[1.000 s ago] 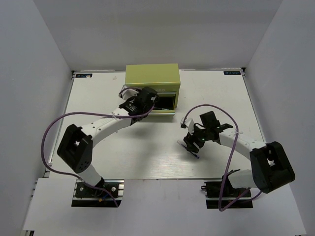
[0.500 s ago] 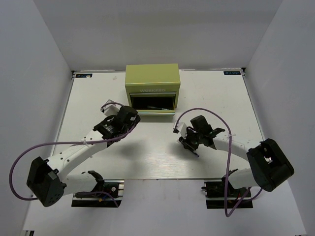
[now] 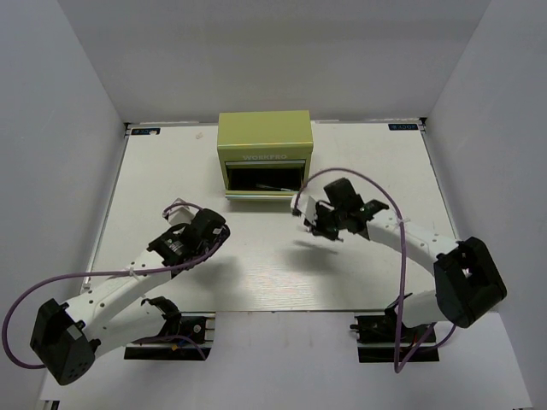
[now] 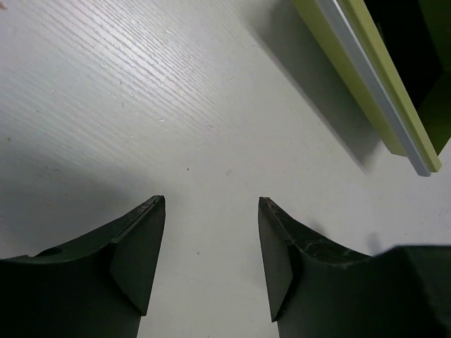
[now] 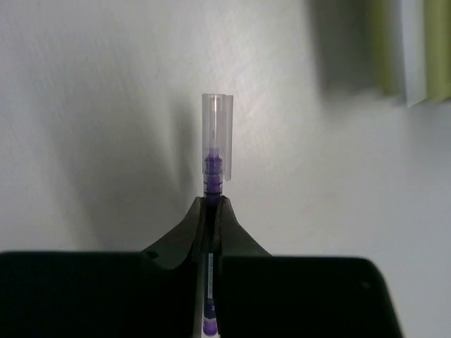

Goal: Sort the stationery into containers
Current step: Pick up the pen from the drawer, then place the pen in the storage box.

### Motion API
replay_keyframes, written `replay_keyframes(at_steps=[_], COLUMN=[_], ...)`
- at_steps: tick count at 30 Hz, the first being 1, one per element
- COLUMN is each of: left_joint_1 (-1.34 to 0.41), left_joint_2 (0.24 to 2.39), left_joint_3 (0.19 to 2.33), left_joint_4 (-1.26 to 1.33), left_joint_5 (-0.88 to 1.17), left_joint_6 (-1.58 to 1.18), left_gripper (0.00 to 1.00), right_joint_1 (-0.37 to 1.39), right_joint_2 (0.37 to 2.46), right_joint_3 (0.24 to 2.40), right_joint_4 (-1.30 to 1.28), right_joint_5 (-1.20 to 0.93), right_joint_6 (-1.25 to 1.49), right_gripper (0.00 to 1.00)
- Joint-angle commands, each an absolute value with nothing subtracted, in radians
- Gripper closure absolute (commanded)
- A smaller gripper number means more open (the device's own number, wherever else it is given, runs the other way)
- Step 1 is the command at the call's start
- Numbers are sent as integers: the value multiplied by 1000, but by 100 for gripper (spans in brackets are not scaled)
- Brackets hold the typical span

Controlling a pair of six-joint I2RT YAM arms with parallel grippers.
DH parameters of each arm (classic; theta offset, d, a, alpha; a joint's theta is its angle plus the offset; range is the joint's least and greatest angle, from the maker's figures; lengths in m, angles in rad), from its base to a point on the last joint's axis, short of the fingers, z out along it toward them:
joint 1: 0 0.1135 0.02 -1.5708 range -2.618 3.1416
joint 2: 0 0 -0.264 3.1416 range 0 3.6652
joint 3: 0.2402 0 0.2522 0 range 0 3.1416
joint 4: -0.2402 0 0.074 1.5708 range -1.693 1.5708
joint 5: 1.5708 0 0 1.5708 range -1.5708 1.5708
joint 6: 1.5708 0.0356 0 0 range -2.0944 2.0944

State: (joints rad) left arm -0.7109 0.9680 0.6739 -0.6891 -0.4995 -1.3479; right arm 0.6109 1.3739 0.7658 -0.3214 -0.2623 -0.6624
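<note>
Seen from above, you have the yellow-green chest (image 3: 263, 137) at the far middle of the white table (image 3: 256, 278), pale lettering on its front. Its drawer (image 3: 263, 195) stands pulled out, and a thin pale pen (image 3: 275, 185) lies inside. Your left gripper (image 3: 218, 229) sits near the drawer, to its left and nearer to you. Your right gripper (image 3: 314, 222) hangs just right of the drawer, with its shadow on the table beneath. You cannot tell the jaws from this height. A purple cable (image 3: 51, 286) loops from each arm.
</note>
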Motion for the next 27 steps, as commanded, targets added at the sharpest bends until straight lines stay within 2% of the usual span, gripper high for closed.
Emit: replay_keyframes(at_steps=[1,9,19,20,22,23,24,26,27], left_joint_1=[-712,-712,-712,-712,-712,-712,-712,-712,-712], left_joint_2=[945,917,876,876,876,876,876,876,876], left_joint_3=[663,615,606,606,606,606,606,606,606], left_joint_4=[-690,-669,-689,-689,-689,-689,-689,-689,-689], left_joint_5=[-483,-463,-482,-482,-482,-482,-482,-482,-482], left_joint_6=[-1361,-1370,-1370,-1370,-1370,-1370,-1370,-1370,-1370], left_gripper=[35,35,35,35,35,35,35,35,33], right_joint_1=[614,617,640,641,644,644,649,653,652], right_joint_2=[1406,1652,1882,1916,1940,1945,1947,1944,1941], right_joint_3=[1001,1320,1616,1626,1656,1670,1678,1677,1674], right_joint_4=[-359,-370,-364,-364,-364,-365,-364,-365,-368], right_joint_5=[-333,-348,-344,-341,-331,-330,-331,-342,-347], right_joint_6=[-773,-943,-945,-940,-927,-922,-910,-904,-904], right_gripper=[100,100,100,96,83,69,63,56,56])
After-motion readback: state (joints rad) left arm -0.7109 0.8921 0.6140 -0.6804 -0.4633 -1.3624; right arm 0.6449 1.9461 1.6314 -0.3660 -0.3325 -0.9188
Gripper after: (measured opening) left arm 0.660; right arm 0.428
